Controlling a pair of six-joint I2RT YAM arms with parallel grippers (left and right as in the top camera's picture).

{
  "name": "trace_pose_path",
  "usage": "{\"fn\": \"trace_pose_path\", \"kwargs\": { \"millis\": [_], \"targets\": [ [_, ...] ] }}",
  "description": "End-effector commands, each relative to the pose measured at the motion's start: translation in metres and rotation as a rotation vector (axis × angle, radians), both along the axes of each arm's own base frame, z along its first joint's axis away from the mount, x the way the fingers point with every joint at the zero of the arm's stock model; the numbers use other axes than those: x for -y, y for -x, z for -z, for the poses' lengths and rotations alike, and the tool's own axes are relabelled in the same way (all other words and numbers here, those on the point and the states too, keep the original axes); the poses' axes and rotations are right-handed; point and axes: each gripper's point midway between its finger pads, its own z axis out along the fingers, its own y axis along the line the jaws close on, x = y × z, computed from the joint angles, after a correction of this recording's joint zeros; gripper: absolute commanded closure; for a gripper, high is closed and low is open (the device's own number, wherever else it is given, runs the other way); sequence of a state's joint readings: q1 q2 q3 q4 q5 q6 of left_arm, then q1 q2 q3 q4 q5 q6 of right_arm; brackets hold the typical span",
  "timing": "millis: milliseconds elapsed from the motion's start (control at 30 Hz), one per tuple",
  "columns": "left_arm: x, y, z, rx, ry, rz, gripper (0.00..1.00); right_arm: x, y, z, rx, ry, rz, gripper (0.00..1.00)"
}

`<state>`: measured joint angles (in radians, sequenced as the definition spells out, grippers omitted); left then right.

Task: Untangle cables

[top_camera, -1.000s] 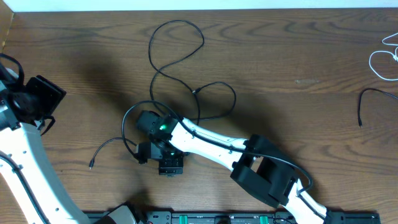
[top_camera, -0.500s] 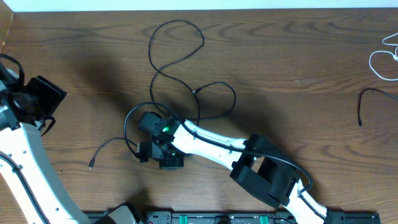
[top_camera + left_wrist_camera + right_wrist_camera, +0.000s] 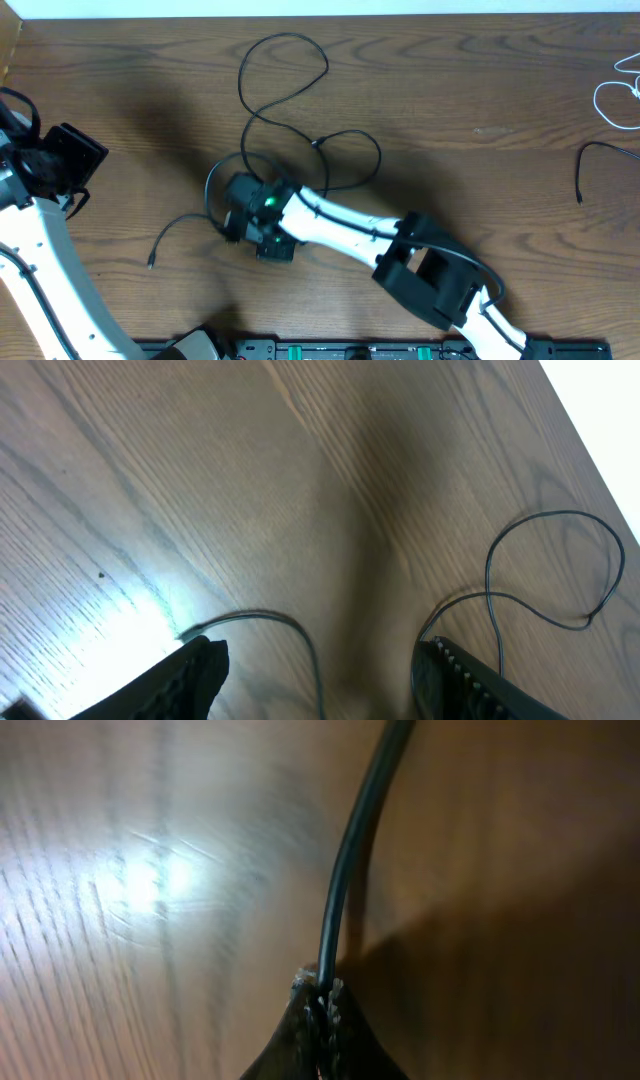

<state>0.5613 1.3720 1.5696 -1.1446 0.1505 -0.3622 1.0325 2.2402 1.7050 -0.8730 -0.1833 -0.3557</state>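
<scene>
The right arm (image 3: 400, 250) reaches from the near edge of the table (image 3: 480, 80) out to the middle. The right claw (image 3: 322, 1005) is squeezed tight on the long black cable (image 3: 285, 70). In the right wrist view the cable comes up out of the pinched tips. From there it runs almost straight away from the claw, leaning a little to the right.

From above, one loose end (image 3: 150, 265) of this cable lies near and to the left of the claw. Its tip points back at the near-left corner. From that end the cable bends up to the claw and passes under it. Then it makes a loop (image 3: 350, 160) just to the right. Past that it runs to a big round loop at the far side of the table. So its long way goes from near to far, tipped a bit to the right.

The left claw (image 3: 320, 660) is up by the left edge, well apart from the cable. Its two fingers are spread and hold nothing.

Far off at the right edge lie a white cable (image 3: 610, 100) and a short black cable (image 3: 600, 150). The short one's end points at the near side.
</scene>
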Motion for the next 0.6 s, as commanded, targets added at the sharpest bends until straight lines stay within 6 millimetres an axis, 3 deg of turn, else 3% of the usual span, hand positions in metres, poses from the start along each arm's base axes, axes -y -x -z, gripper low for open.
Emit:
{"fn": "trace_pose_path", "kwargs": {
  "millis": [0, 67, 167, 267, 467, 567],
  "targets": [
    [-0.002, 0.001, 0.004, -0.018, -0.002, 0.005, 0.34, -0.008, -0.031, -0.053, 0.001, -0.114, 0.146, 0.99],
    [-0.002, 0.001, 0.005, -0.018, -0.002, 0.006, 0.34, -0.007, -0.045, -0.078, -0.026, -0.175, 0.226, 0.99],
    [-0.002, 0.001, 0.004, -0.019, -0.003, 0.009, 0.34, 0.001, -0.061, -0.101, -0.049, -0.235, 0.307, 0.99],
    [-0.002, 0.001, 0.004, -0.019, -0.003, 0.009, 0.34, 0.019, -0.092, -0.115, -0.045, -0.269, 0.456, 0.99],
    [-0.001, 0.002, 0.005, -0.022, -0.001, 0.009, 0.34, 0.071, -0.162, -0.103, -0.007, -0.237, 0.831, 0.99],
    [-0.001, 0.002, 0.005, -0.022, -0.001, 0.009, 0.34, 0.104, -0.187, -0.09, 0.032, -0.183, 0.934, 0.99]
  ]
}}
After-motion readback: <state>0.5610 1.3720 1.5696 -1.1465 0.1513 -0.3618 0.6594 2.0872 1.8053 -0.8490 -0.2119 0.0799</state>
